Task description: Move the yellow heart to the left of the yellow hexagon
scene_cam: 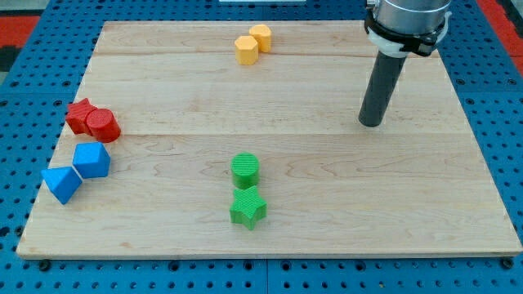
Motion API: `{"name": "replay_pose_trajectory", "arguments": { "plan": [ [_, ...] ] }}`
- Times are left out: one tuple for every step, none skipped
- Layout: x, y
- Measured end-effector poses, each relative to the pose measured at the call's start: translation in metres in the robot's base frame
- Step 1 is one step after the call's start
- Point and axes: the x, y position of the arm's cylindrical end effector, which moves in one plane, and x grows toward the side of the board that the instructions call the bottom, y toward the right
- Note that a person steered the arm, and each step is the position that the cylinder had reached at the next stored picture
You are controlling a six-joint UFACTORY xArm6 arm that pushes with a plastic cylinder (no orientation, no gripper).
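Two yellow blocks touch each other near the view's top centre. The lower-left one [247, 50] has flat sides and looks like the yellow hexagon. The upper-right one [261, 37] is more rounded and looks like the yellow heart, so the heart sits to the right of and slightly above the hexagon. My tip [372, 124] rests on the wooden board [327, 212] at the right, well away from both yellow blocks, to their lower right. It touches no block.
A red star [79, 113] and a red cylinder [104, 126] touch at the left edge. Below them are a blue angular block [91, 160] and a blue triangle [61, 184]. A green cylinder [244, 170] and a green star [248, 208] stand at the bottom centre.
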Motion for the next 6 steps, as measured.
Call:
{"name": "replay_pose_trajectory", "arguments": {
  "plan": [
    [-0.026,-0.001],
    [-0.053,-0.042],
    [-0.113,-0.056],
    [-0.138,-0.037],
    [-0.138,-0.037],
    [-0.174,-0.032]
  ]
}}
